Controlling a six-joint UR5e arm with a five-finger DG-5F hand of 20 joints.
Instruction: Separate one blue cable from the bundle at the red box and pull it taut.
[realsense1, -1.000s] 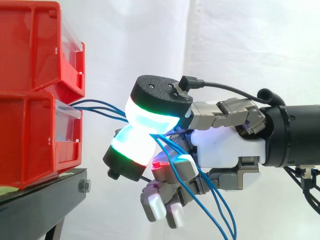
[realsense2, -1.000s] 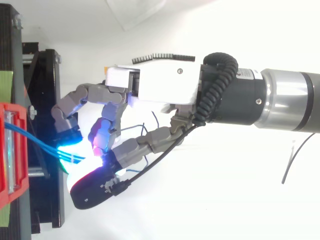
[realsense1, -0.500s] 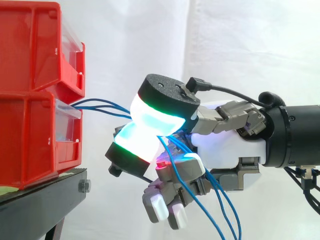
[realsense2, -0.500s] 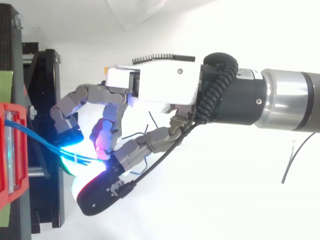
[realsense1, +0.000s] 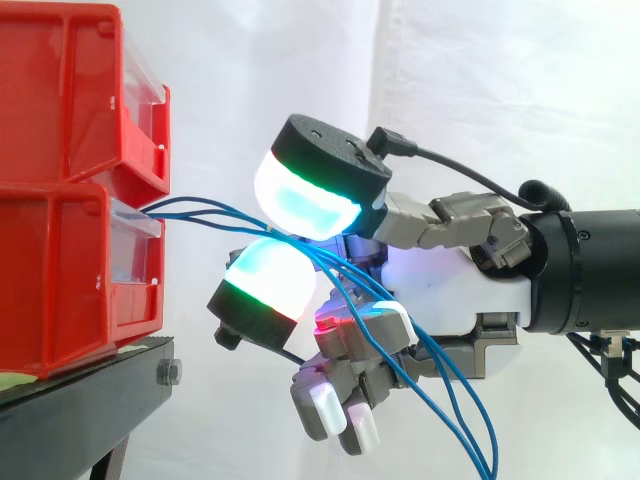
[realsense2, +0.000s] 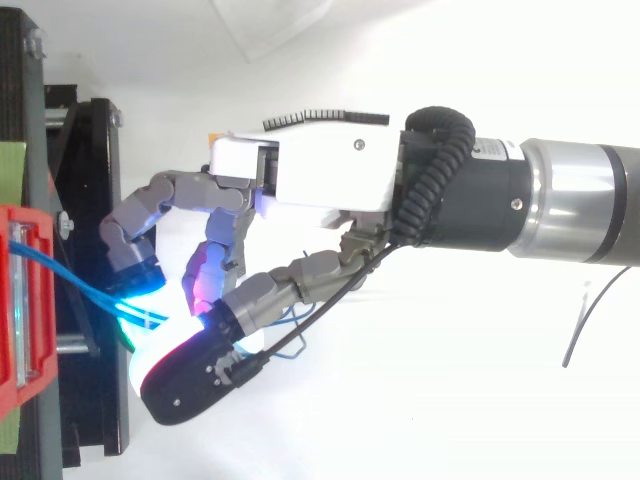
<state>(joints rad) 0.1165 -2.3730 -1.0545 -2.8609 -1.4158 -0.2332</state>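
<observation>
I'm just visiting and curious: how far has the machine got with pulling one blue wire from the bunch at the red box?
Done: the hand is at the blue wires coming out of the lower red box. In hand: its glowing pads pinch several wires together. Left: singling out one and pulling it tight; they curve slack between box and hand.

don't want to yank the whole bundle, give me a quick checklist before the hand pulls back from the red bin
1. Fingers closed on the blue cables: ok.
2. Only one cable between them: not ok, several strands pass through.
3. Cables come from the lower red bin: ok.
4. Span to the bin taut: not ok, it bows.
5. Slack below the hand free of the curled fingers: cannot tell.
6. Bin seated on the black stand: ok.
</observation>
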